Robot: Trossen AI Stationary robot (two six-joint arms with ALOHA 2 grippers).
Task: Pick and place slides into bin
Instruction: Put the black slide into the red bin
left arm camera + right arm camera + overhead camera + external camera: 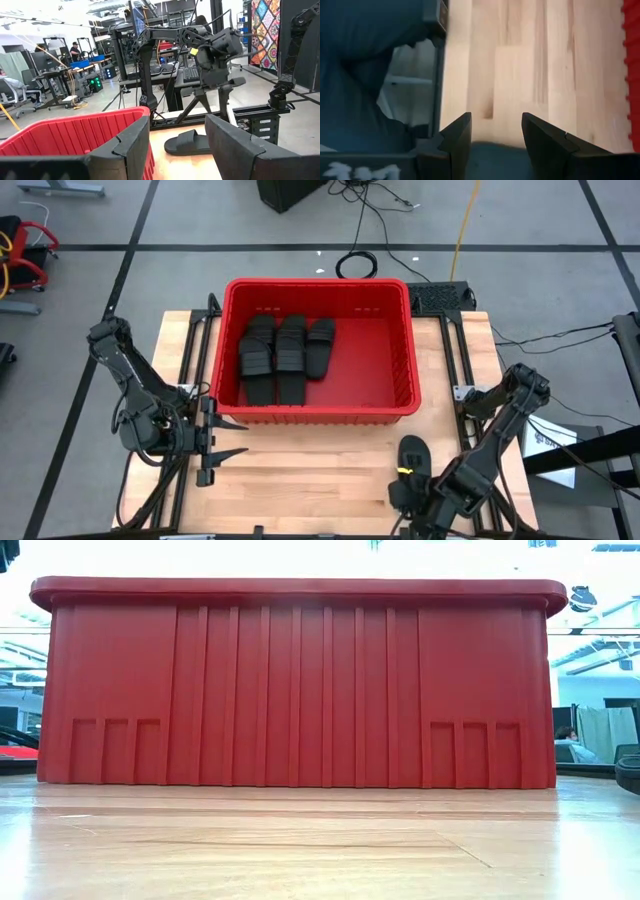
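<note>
The red bin (318,292) stands at the table's far middle with three black slides (285,355) lying side by side on its floor. Its ribbed near wall fills the low view (300,690). One more black slide (412,452) lies flat on the table near the right front, and also shows in the left wrist view (186,143). My right gripper (402,488) is open right over that slide's near part, and the dark slide (492,160) shows low between its fingers (495,120). My left gripper (222,438) is open and empty at the bin's near left corner. My right gripper stands open over the near part of the slide on the table, slanting down toward the table's left. My own left finger hides its fingertips in the left wrist view, and I cannot tell whether they touch the slide.
Bare wooden tabletop (300,470) lies between the two grippers, in front of the bin. Black frame rails (462,370) run along the table's left and right sides. Workstations and a person (75,50) show in the room beyond.
</note>
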